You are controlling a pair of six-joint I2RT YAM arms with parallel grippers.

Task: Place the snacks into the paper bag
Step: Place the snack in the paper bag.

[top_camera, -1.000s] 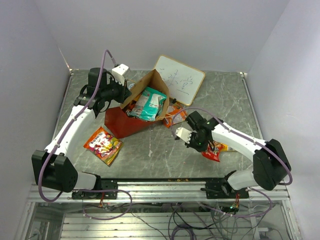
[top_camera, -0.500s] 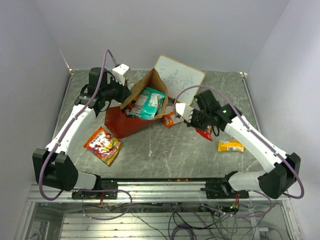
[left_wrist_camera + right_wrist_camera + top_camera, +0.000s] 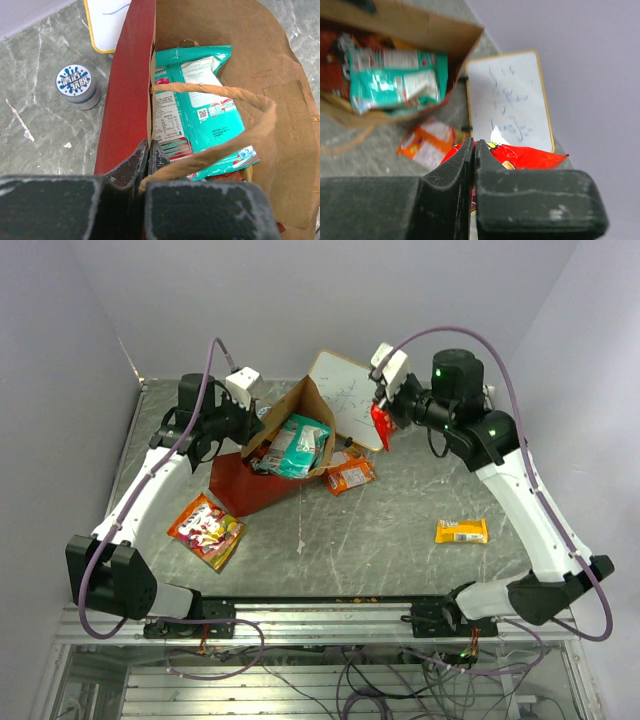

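The paper bag (image 3: 245, 488) lies tilted on the table, red outside and brown inside, its mouth open toward the right. My left gripper (image 3: 243, 430) is shut on the bag's red side wall (image 3: 127, 90) at the rim, next to a loop handle (image 3: 225, 95). A teal snack packet (image 3: 200, 100) lies inside. My right gripper (image 3: 383, 418) hangs raised to the right of the bag's mouth, shut on a red snack packet (image 3: 530, 157). Below it lies an orange packet (image 3: 349, 475). A yellow bar (image 3: 461, 531) lies at the front right and an orange-red packet (image 3: 206, 530) at the front left.
A white writing board (image 3: 360, 398) lies behind the bag, under the right gripper. A small round tin (image 3: 77, 87) stands just outside the bag's red wall. Grey walls close in the table on both sides and at the back.
The right arm lifted the red packet off the table at the front right and swung it up and back to beside the bag's mouth, uncovering the yellow bar. The left arm held still.
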